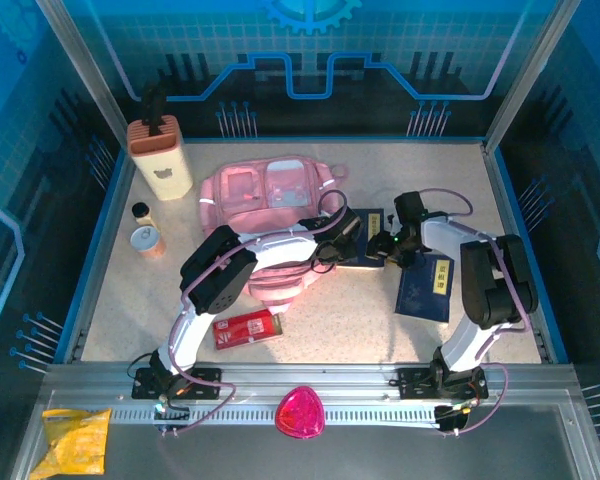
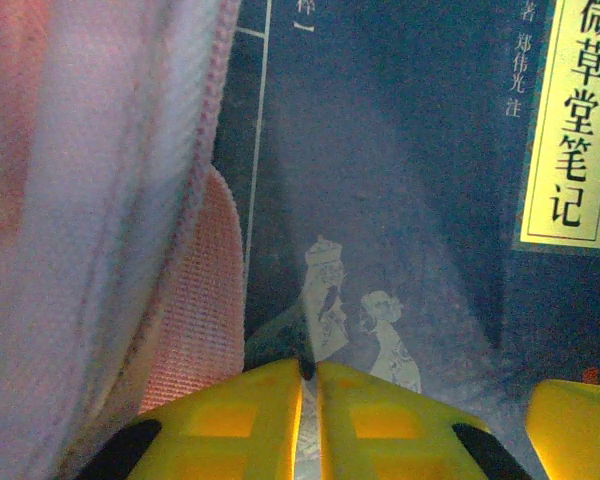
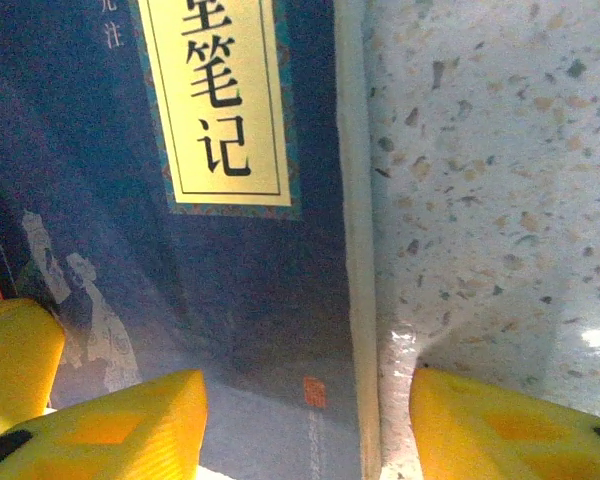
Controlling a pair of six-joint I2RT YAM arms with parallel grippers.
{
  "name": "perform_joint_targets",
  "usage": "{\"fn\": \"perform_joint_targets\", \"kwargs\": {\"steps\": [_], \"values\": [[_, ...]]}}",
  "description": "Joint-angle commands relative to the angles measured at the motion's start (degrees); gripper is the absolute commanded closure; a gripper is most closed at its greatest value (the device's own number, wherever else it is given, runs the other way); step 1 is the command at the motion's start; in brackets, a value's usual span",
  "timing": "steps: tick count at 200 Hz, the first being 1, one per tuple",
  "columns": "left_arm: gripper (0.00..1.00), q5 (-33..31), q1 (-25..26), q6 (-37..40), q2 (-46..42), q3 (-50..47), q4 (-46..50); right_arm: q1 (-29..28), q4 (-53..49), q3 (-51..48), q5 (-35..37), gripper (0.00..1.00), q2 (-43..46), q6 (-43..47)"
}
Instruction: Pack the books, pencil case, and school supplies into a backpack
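Gently now — your right gripper (image 3: 302, 388) stands spread astride the navy book (image 3: 250, 300) at its long edge, your left gripper (image 2: 308, 370) pressed together over its cover, backpack (image 2: 100, 200) left of those jaws — so close squarely before lifting.

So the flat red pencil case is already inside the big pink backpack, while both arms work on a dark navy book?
Not quite. The top view shows the flat red pencil case lying on the speckled table, outside the big pink backpack. Both arms are indeed at a dark navy book.
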State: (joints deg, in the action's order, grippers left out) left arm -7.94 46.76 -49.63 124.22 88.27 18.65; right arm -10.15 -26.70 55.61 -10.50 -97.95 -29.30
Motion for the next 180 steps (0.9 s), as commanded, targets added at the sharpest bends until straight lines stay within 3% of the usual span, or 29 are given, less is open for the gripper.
{"fn": "perform_joint_targets", "kwargs": {"steps": [1,106,180], "values": [[0.86,0.58,0.80,-0.88,0.93,-2.33,5.04,-1.87,-1.12,2.67,-0.71,0.47,0.39,1.12],[0.85,0.48,0.79,-0.61,0.93,-3.27,4.55,-1.81,-1.99,2.97,-3.67,0.56,6.39,0.85],[0.85,0.62,0.85,-0.66,0.69,-2.84,4.43,-0.80,-1.31,1.56,-4.07,0.77,5.73,-0.05]]}}
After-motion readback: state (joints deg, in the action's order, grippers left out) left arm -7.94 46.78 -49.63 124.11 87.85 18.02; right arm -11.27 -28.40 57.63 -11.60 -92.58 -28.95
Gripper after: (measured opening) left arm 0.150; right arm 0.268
